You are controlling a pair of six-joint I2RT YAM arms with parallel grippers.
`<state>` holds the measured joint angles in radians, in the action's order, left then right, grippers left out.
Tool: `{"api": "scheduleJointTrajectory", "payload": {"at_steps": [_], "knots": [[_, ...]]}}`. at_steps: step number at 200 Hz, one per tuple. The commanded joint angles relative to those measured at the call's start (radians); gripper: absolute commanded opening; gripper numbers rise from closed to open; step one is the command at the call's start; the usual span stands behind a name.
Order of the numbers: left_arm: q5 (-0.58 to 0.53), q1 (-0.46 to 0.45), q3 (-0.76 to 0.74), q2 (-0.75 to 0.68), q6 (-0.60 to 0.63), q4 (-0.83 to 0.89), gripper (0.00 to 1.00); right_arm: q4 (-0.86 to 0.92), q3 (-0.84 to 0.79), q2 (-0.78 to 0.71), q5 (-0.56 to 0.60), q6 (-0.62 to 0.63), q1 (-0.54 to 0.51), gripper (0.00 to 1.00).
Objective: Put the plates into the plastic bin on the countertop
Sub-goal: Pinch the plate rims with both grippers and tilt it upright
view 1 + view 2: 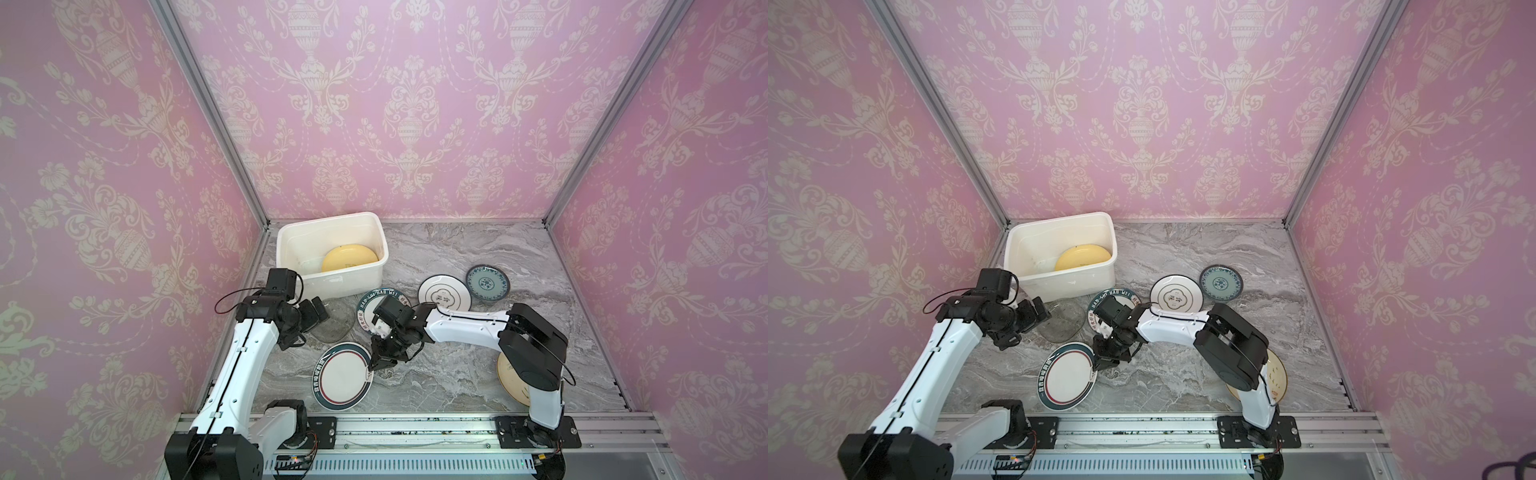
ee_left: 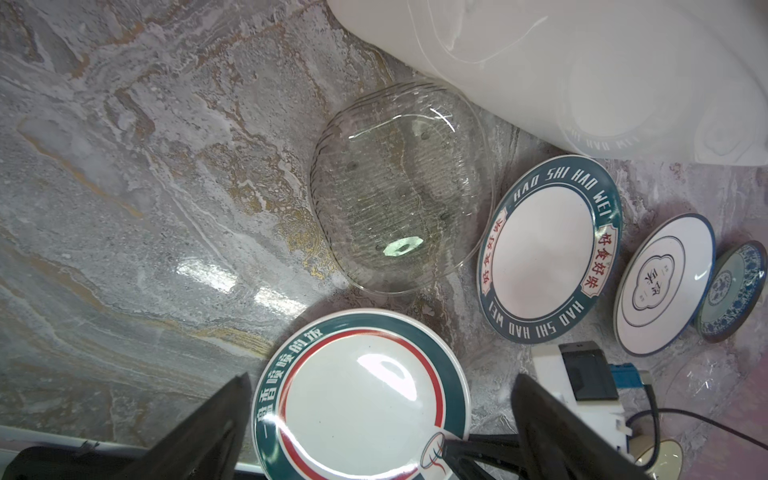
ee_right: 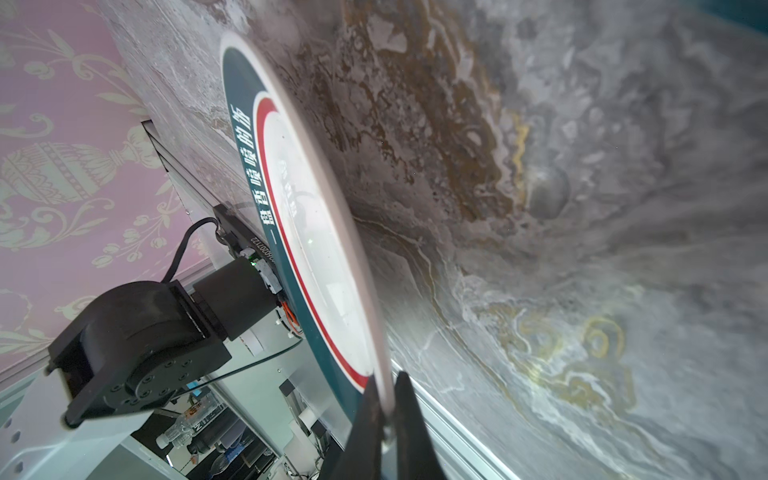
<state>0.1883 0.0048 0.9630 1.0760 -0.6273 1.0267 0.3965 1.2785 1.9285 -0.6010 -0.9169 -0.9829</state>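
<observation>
Right pincer (image 1: 371, 365) has the teal-rimmed plate (image 1: 343, 376) by its edge

It's pressed together on that plate's rim at the plate's 3 o'clock side, down around 7 o'clock on the tabletop (image 1: 457, 374), and the plate looks tilted. The left pincer (image 1: 320, 311) is spread wide with nothing in it, hovering by the clear glass plate (image 1: 334, 326), which lies just off the bin's 6 o'clock side. The plastic bin (image 1: 345, 282) sits at 11 o'clock with a yellow plate (image 1: 347, 259) inside. The lettered plate (image 1: 365, 298), white emblem plate (image 1: 444, 293) and blue-patterned plate (image 1: 487, 282) line up toward 2 o'clock, and a cream plate (image 1: 511, 380) peeks out under the right arm at 4 o'clock.
</observation>
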Motion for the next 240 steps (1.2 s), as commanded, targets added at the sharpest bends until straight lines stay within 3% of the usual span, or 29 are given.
{"api": "scheduleJointTrajectory", "payload": {"at_steps": [1, 50, 108, 148, 240], "knots": [[0.029, -0.009, 0.032, 0.011, -0.012, -0.002, 0.99, 0.11, -0.016, -0.054, 0.017, 0.088, 0.008, 0.0], [0.109, -0.025, 0.031, 0.021, -0.005, -0.055, 0.99, 0.16, -0.091, -0.153, 0.049, 0.129, 0.053, 0.0], [0.317, -0.12, -0.023, 0.053, 0.041, -0.217, 0.99, 0.174, -0.208, -0.255, 0.004, 0.212, 0.136, 0.0], [0.353, -0.228, 0.014, 0.118, 0.128, -0.152, 0.99, 0.171, -0.287, -0.337, -0.032, 0.254, 0.2, 0.0], [0.506, -0.237, -0.011, 0.159, 0.233, -0.023, 0.99, 0.001, -0.459, -0.531, -0.169, 0.192, 0.347, 0.0]]}}
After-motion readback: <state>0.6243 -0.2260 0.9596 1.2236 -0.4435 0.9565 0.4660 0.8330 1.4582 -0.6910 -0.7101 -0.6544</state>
